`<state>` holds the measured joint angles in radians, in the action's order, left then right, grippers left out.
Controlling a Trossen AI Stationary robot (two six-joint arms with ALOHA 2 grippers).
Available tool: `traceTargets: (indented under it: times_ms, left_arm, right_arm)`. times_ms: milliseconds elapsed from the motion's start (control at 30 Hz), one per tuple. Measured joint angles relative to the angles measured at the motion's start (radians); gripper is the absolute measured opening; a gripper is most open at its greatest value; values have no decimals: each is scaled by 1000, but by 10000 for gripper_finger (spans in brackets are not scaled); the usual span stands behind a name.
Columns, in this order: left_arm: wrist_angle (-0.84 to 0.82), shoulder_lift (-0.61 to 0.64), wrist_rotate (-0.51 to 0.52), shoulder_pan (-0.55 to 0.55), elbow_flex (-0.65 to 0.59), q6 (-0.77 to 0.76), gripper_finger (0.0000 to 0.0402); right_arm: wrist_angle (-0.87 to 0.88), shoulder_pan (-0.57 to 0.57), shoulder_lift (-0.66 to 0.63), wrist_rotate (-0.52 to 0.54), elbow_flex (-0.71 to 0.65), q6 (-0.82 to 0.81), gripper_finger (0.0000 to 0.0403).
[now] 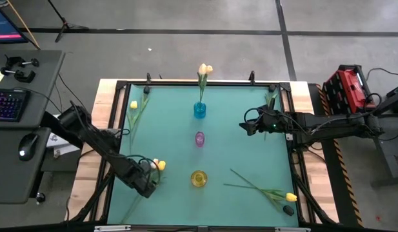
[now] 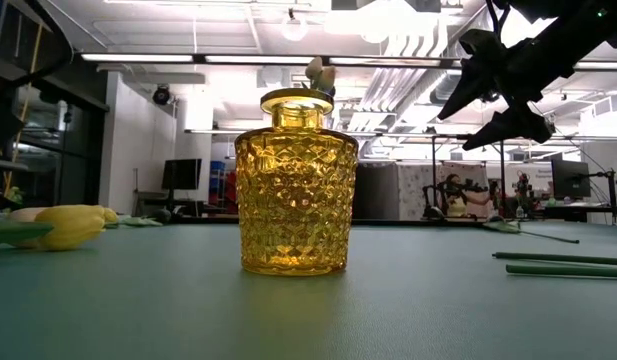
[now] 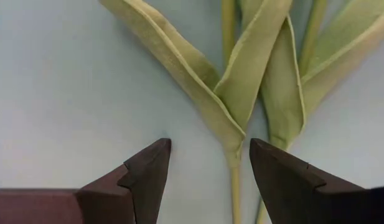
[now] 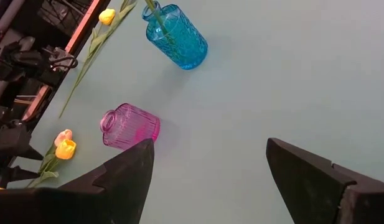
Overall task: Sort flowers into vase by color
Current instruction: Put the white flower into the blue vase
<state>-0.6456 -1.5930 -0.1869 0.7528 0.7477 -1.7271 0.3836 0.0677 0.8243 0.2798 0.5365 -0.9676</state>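
Two flowers lie side by side at the table's near left, a yellow head (image 1: 161,165) and a cream head (image 1: 155,162), stems flat on the mat. My left gripper (image 1: 149,183) points down over their stems, open; in the left wrist view its fingers (image 3: 210,149) stand either side of one green stem (image 3: 234,180) just below the leaves. Down the table's middle stand a blue vase (image 1: 199,109) holding a peach flower (image 1: 203,69), a pink vase (image 1: 199,138) and a yellow vase (image 1: 199,178). My right gripper (image 1: 245,126) hovers open at the right of the pink vase.
A yellow flower (image 1: 133,104) lies at the far left. A yellow (image 1: 291,196) and a dark flower (image 1: 288,209) lie at the near right, stems reaching toward the middle. Another flower (image 1: 271,98) lies at the far right. A raised black frame (image 1: 186,82) borders the table.
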Motion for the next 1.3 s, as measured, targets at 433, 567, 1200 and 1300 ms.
traceTargets:
  times_ms: [433, 567, 1200, 1300]
  left_arm:
    - [-101, 38, 113, -34, -6, 62, 14]
    - [-162, 111, 279, -56, -15, 89, 4]
    - [44, 638, 951, -496, 70, 824, 0]
    - [375, 612, 902, -631, 70, 1179, 0]
  right_arm:
    - [0, 0, 0, -1, 0, -3, 298]
    - [0, 0, 0, -1, 0, -3, 298]
    - [-2, 0, 0, -2, 0, -27, 298]
    - [-17, 0, 0, -2, 0, -27, 298]
